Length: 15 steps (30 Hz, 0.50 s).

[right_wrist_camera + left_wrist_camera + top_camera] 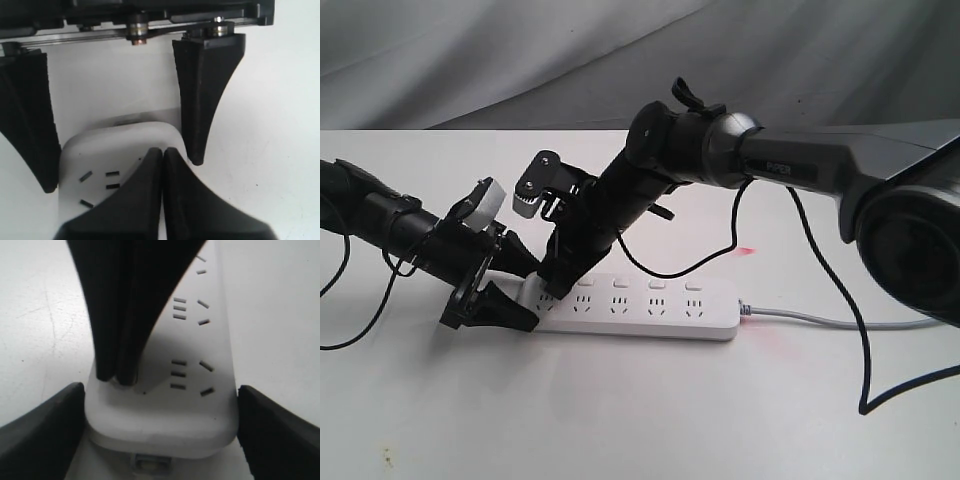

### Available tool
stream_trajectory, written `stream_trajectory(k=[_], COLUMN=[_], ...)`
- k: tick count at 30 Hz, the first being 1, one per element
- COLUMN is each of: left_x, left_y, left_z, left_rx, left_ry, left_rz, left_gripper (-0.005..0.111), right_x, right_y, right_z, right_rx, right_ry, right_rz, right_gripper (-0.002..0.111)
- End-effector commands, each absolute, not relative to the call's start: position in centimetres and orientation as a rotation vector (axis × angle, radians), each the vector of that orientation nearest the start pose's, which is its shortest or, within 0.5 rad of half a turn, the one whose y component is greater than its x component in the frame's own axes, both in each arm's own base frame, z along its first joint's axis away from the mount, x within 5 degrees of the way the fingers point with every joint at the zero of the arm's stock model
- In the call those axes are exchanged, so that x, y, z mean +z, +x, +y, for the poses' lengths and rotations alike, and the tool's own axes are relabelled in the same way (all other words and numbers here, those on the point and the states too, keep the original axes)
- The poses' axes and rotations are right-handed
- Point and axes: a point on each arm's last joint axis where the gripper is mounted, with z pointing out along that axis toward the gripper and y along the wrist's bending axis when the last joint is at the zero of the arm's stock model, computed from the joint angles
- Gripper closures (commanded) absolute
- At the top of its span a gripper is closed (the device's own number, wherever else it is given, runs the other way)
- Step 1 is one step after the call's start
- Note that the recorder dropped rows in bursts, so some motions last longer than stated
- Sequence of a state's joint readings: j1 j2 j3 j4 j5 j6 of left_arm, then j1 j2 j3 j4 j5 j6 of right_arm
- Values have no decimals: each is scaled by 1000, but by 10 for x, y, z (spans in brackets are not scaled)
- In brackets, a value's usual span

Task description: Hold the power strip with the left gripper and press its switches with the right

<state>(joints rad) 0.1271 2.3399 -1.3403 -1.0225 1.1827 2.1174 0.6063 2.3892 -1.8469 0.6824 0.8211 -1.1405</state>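
The white power strip lies flat on the table, its grey cord running off to the right. My left gripper clamps the strip's left end, one black finger on each long side of the strip. My right gripper, on the PIPER arm, comes down steeply with its fingers shut together. Its tips rest on the strip's top where the leftmost switch sits, hiding it. The other switches show in a row. In the right wrist view the shut gripper touches the strip.
The white table runs out in front of the strip. Black cables loop from the right arm over the table at right. A red glow shows at the strip's cord end. A grey cloth backdrop hangs behind.
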Motion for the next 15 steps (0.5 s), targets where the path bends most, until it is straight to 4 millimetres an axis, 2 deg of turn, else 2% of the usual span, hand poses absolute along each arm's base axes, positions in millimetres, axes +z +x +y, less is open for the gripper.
stream_trajectory(k=[1,6,15], left_x=[27,27,27], left_y=[374,374,374], left_z=[-11,-11,-11], left_rx=[-924,-924,-924], left_ry=[1671,1671,1671], left_rz=[2045,2045,2045], left_gripper=[62,62,62], right_x=[117,114,92], right_y=[386,385,378], right_z=[319,316,311], right_rx=[639,602,611], right_ry=[-1679,-1718,-1742], right_rz=[2091,2116,2193], right_gripper=[108,108,108])
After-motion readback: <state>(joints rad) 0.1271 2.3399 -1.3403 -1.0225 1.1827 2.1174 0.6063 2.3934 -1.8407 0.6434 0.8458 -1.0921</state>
